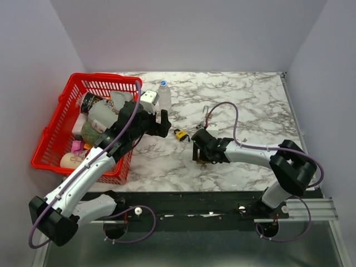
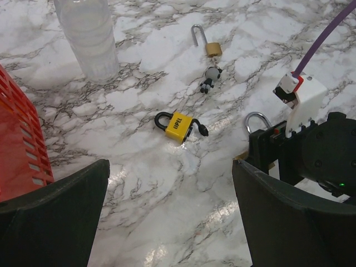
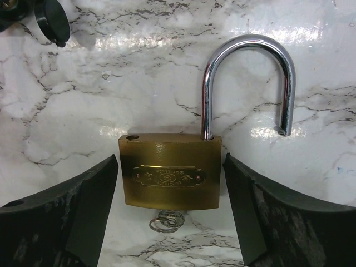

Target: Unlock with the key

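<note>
At far left of the overhead view, a red basket packed with bottles and packets sits on the marble table. Just right of it the left gripper hangs above the marble, its jaws spread fully and holding nothing. A clear water bottle stands upright beyond it. A yellow padlock lies flat near centre frame, and a small brass padlock with a dangling charm lies farther back. Right of centre, the right gripper is low over a larger brass padlock lying flat, its shackle sprung open. The gripper's jaws stand wide, just beside the padlock's body on either flank. A small metal ring shows at the padlock's bottom edge, but the key itself cannot be made out.
</note>
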Controlling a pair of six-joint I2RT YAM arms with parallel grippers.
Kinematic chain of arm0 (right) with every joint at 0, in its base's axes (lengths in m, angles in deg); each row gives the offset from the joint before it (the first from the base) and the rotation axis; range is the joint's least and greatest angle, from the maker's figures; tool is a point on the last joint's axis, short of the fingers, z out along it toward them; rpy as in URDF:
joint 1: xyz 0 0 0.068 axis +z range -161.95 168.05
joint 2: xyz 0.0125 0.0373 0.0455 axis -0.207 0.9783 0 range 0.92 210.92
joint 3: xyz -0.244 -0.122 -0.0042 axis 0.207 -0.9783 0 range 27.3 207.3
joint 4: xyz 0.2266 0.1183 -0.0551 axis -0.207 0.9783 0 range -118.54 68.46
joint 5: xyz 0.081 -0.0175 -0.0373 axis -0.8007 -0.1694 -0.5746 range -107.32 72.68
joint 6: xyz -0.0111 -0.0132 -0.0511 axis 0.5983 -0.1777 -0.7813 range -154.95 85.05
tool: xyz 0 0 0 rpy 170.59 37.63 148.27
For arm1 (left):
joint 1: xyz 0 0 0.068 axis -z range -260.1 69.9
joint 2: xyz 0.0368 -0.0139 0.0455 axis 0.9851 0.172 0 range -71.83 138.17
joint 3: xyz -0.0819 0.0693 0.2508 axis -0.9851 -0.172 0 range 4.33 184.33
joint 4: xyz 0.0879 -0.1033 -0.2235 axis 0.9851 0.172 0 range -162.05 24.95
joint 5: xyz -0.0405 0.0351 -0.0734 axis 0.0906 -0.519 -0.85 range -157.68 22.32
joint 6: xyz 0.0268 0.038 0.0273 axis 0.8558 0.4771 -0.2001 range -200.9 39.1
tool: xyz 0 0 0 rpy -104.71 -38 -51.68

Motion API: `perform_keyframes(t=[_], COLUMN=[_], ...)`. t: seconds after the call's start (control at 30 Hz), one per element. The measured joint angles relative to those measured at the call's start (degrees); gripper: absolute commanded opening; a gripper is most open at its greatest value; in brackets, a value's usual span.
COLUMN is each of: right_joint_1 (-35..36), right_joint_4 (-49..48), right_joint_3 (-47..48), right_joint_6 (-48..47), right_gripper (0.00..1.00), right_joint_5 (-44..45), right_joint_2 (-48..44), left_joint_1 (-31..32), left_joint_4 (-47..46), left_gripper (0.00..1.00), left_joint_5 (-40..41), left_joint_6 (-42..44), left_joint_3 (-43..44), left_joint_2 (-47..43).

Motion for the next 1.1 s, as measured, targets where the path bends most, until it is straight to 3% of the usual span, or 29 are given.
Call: perform_keyframes(t=[0.1,0.2,0.23,0.33,0.53,0.9,0.97,1.0,1.1], right_joint_1=[0.81,1.2,1.2,1.2,1.18,-7.3,-11.85,-17.49,-20.55], right_joint_4=[1.03,1.88,2.01,2.67,2.64,2.25,1.6,-0.02,-0.11], right_joint_3=[0.98,1.66,1.75,1.9,1.9,1.88,1.86,2.1,2.78], right_joint_6=[-1.49,-2.64,-2.84,-3.17,-4.44,-13.0,-14.75,-17.99,-20.15], right_gripper=[0.83,0.7,0.61,0.53,0.43,0.4,0.39,0.39,0.39], right_joint_5=[1.05,1.77,1.95,2.56,2.78,-0.07,-1.31,-3.67,-5.53], right_joint_2=[1.11,1.86,1.95,1.99,1.88,0.94,0.44,0.17,0.33], left_joint_1=[0.0,0.0,0.0,0.0,0.0,0.0,0.0,0.0,0.0], left_joint_4=[0.0,0.0,0.0,0.02,0.02,0.02,0.04,0.04,0.04], left_gripper=[0.99,0.99,0.99,0.99,0.99,0.99,0.99,0.99,0.99], left_joint_5=[0.0,0.0,0.02,0.02,0.13,0.87,1.07,1.27,1.29], left_joint_6=[0.0,0.0,0.02,0.24,0.48,1.29,1.51,1.81,1.95], left_joint_3=[-0.04,-0.04,-0.04,-0.04,-0.07,-0.15,-0.26,-0.31,-0.35], left_joint_2=[0.28,0.72,0.83,1.22,1.46,1.44,1.44,1.44,1.44])
